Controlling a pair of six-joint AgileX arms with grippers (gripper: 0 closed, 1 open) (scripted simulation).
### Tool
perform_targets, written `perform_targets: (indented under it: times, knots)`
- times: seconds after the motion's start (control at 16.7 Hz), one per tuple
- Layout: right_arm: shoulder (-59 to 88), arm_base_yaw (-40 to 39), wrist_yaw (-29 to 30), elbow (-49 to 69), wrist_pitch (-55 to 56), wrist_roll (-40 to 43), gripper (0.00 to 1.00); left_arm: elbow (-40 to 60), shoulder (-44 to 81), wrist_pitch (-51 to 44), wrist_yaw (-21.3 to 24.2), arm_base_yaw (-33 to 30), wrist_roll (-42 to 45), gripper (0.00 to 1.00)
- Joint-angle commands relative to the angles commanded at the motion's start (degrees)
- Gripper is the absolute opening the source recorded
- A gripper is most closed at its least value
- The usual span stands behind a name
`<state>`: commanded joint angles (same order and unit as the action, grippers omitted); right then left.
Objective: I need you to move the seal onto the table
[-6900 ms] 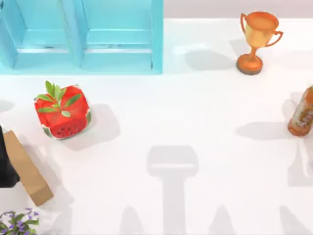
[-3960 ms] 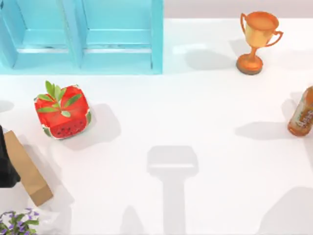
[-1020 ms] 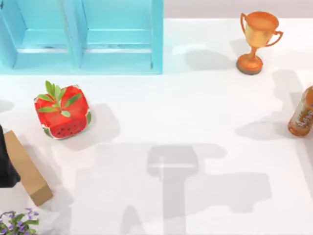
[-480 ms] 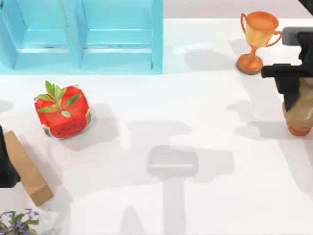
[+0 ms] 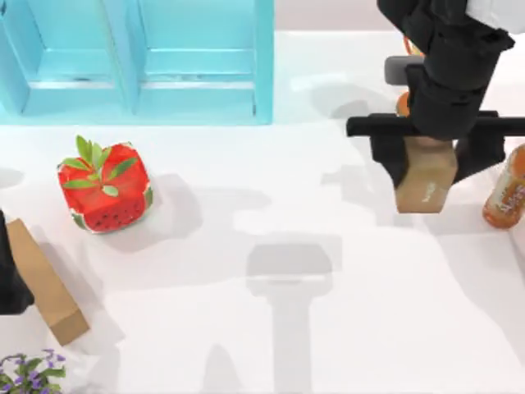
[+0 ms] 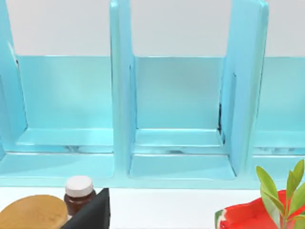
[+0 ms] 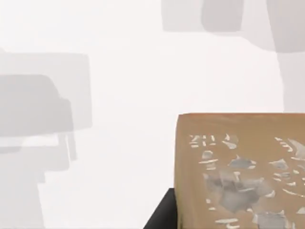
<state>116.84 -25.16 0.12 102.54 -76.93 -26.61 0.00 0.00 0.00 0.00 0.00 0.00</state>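
The seal (image 5: 425, 182), a small tan wooden block with pale marks on one face, hangs over the right part of the white table (image 5: 287, 205). My right gripper (image 5: 426, 164) is shut on it, a dark finger on each side. In the right wrist view the seal (image 7: 240, 171) sits close up with its marked face showing and the table (image 7: 119, 95) below it. My left arm (image 5: 8, 279) stays parked at the table's left edge.
A light-blue cabinet (image 5: 139, 61) stands at the back left. A watermelon cube (image 5: 105, 187), a long tan box (image 5: 45, 283) and flowers (image 5: 29, 373) are on the left. An orange bottle (image 5: 507, 189) stands just right of the seal; the trophy (image 5: 402, 103) is mostly behind my right arm.
My right arm came in from the right edge carrying the seal and moved left, away from the bottle. It now covers most of the trophy. The left arm has not moved.
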Motion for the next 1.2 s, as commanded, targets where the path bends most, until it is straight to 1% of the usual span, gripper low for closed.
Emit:
perform_targets:
  times: [0.66, 1.08, 1.2]
  knots:
    - [14.0, -14.0, 0.1, 10.8, 4.1, -13.8, 0.0, 0.0, 0.0, 0.0, 0.0, 0.0, 0.0, 1.0]
    - [14.2, -14.2, 0.1, 10.7, 4.7, -14.4, 0.0, 0.0, 0.0, 0.0, 0.0, 0.0, 0.0, 1.0]
    - [14.7, -14.3, 0.1, 8.7, 6.9, -14.4, 0.0, 0.0, 0.0, 0.0, 0.0, 0.0, 0.0, 1.0]
